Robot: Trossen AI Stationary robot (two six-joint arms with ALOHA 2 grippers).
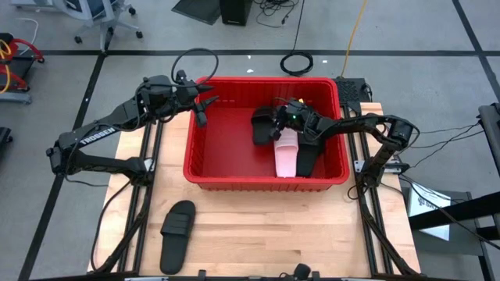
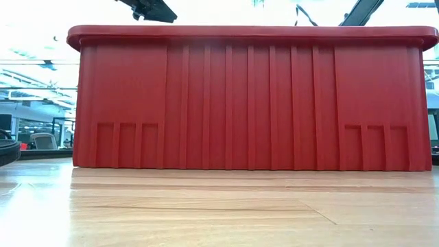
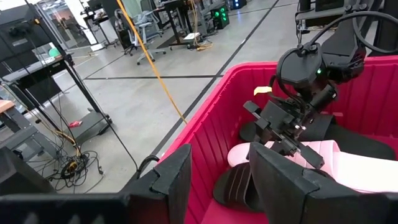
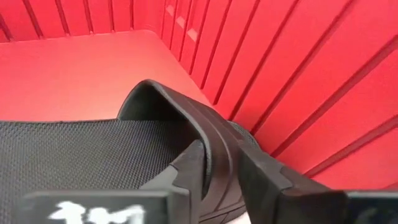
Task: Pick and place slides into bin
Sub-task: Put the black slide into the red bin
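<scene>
Viewing the table from above, left to right: the left gripper (image 1: 205, 104) hovers over the left rim of the bin (image 1: 190, 148), its fingers (image 3: 171, 180) spread apart with nothing between them. Near the table's front edge, well apart from the bin, one black slide (image 1: 177, 234) lies flat on the wooden table (image 1: 258, 234). Inside the red bin, toward its right half, a second black slide (image 1: 262, 126) lies near the back wall, a pink slide (image 1: 287, 156) lies beside it, and a further black slide (image 1: 308, 154) lies just to the right of the pink one. The right gripper (image 1: 283, 122) reaches down into the bin over these slides; its wrist view shows its fingers (image 4: 186, 171) standing on either side of the black slide's strap (image 4: 180, 115), slightly parted, and whether they press the strap cannot be told.
</scene>
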